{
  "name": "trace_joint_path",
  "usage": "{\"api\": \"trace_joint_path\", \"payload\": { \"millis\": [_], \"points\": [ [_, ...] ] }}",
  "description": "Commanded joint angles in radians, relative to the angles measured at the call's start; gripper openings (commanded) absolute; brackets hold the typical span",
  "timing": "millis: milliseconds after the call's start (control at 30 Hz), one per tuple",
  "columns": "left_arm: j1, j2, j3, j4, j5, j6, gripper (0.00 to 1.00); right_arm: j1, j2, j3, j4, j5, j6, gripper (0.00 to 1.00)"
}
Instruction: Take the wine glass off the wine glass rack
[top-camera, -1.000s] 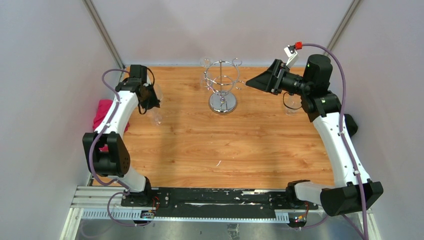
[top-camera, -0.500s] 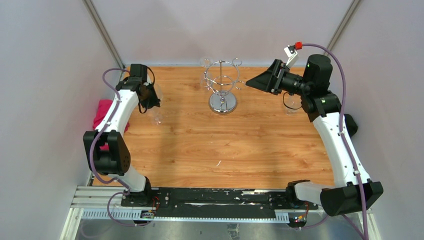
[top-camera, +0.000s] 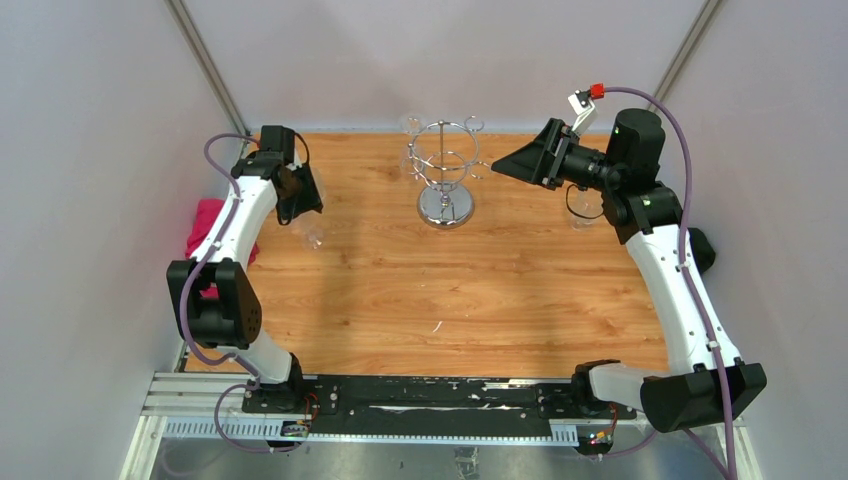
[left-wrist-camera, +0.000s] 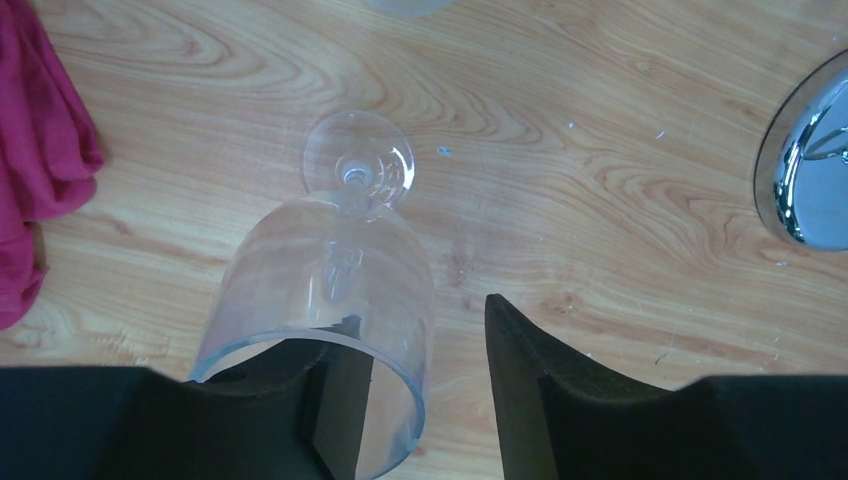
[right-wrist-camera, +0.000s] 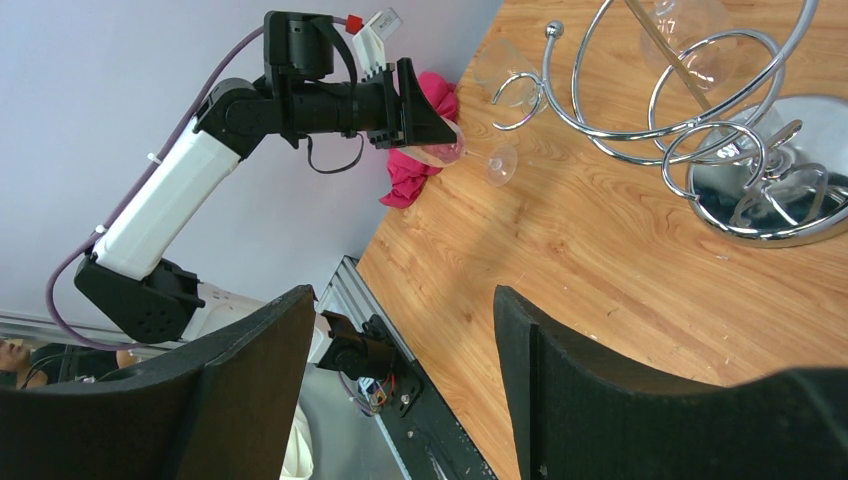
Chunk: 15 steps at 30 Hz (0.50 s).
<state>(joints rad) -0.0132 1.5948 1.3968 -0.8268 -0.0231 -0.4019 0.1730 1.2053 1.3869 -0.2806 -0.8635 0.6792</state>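
The chrome wine glass rack (top-camera: 445, 170) stands at the back middle of the table, and its mirrored base shows in the left wrist view (left-wrist-camera: 812, 170). Clear wine glasses still hang on it (right-wrist-camera: 690, 40). Another wine glass (left-wrist-camera: 335, 270) stands upright on the table at the left (top-camera: 311, 236). My left gripper (left-wrist-camera: 420, 330) is open right above it. Its left finger shows through the bowl, and its right finger is apart from the glass wall. My right gripper (right-wrist-camera: 400, 300) (top-camera: 505, 162) is open and empty in the air, just right of the rack.
A pink cloth (top-camera: 207, 228) lies at the table's left edge, close to the standing glass. One more clear glass (top-camera: 581, 207) stands on the table behind my right arm. White walls close in the table on three sides.
My left gripper has opened wider at the standing glass. The right arm and the rack have not moved.
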Motion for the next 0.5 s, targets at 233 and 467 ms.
{"api": "trace_joint_path", "payload": {
  "millis": [233, 467],
  "points": [
    [0.007, -0.015, 0.058, -0.057, 0.008, 0.005, 0.52, -0.015, 0.002, 0.0, 0.018, -0.008, -0.003, 0.71],
    [0.007, -0.026, 0.101, -0.077, 0.009, 0.006, 0.52, -0.016, 0.005, -0.004, 0.029, -0.012, 0.005, 0.71]
  ]
}}
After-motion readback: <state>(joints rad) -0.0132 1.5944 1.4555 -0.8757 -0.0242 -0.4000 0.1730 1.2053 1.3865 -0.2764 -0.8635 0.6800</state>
